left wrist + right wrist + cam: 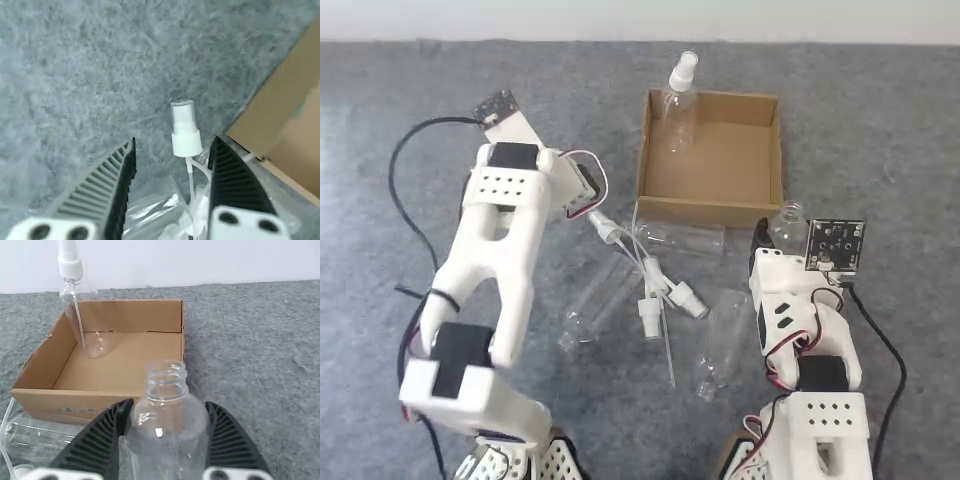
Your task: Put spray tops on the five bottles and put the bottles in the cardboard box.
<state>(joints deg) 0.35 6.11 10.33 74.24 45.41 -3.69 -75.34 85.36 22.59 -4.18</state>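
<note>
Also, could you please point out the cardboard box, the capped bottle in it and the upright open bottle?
cardboard box [705, 210]: high view, front wall.
capped bottle [680, 118]: high view, clear body.
upright open bottle [166, 380]: right wrist view, threaded neck.

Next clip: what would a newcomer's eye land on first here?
A capped spray bottle stands upright in the far corner of the cardboard box. Beside the box, the right gripper clamps an uncapped bottle upright, while the left gripper hangs open with a spray top beyond its fingertips.
</note>
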